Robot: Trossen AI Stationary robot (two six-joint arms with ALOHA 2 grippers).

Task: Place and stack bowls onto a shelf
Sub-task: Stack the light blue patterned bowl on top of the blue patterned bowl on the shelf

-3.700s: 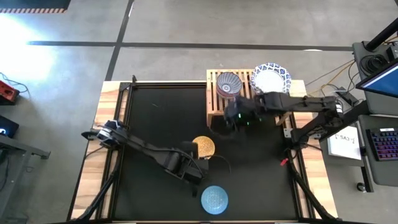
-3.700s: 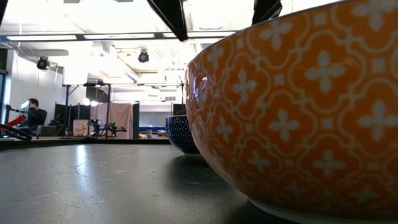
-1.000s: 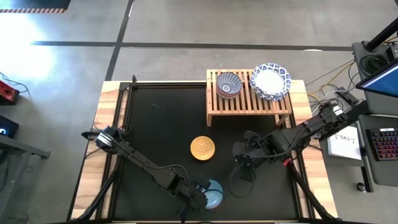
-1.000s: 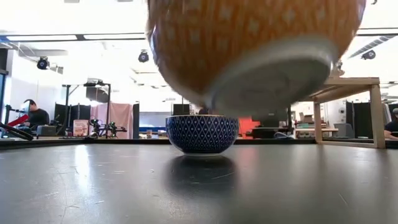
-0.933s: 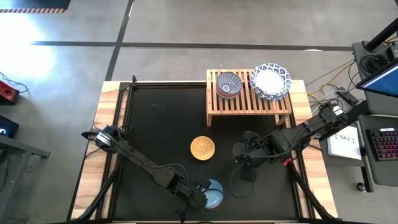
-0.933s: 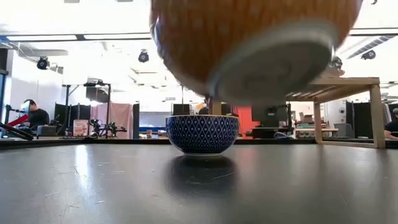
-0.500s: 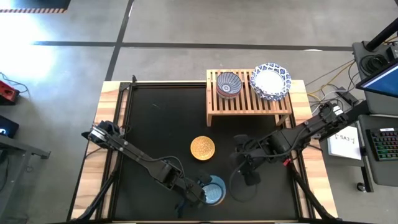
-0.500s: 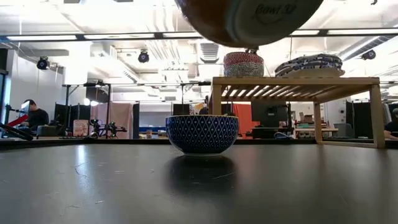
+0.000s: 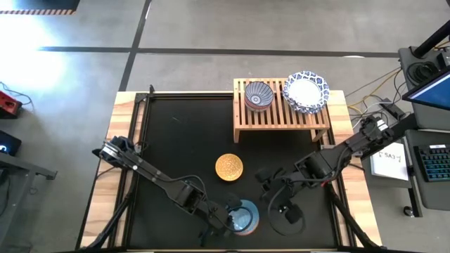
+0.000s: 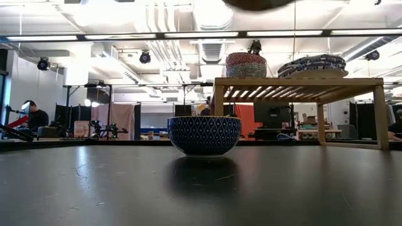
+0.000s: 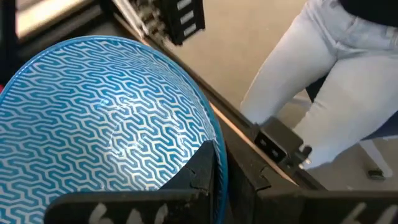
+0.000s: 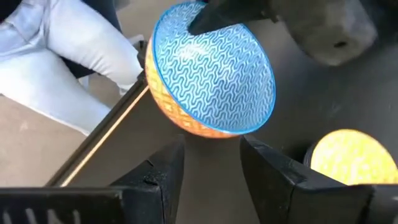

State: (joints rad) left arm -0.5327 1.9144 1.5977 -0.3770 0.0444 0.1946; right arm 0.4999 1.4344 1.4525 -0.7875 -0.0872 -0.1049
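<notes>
- A light blue bowl (image 9: 244, 216), orange on the outside, is being held by the left gripper (image 11: 219, 163) at the table's near edge; its fingers are being pressed together on the bowl's rim, one inside and one outside.
- The bowl is being carried clear of the table top, to judge from the right wrist view, where it (image 12: 211, 70) is hanging tilted in the air.
- The right gripper (image 9: 280, 199) is being kept just beside that bowl, its fingers spread apart and empty.
- The step in hand appears to be the lift of this bowl towards the wooden shelf (image 9: 281, 116), which is standing well beyond both grippers.
- On the shelf a grey-blue patterned bowl (image 9: 259, 95) and a white bowl with a blue-patterned rim (image 9: 306, 91) are already being stored.
- A mustard yellow bowl (image 9: 229, 167) is waiting on the table between the grippers and the shelf.
- Next, a levelled carry over the yellow bowl is being called for, possibly with a hand-over to the right arm; that cannot be settled here.
</notes>
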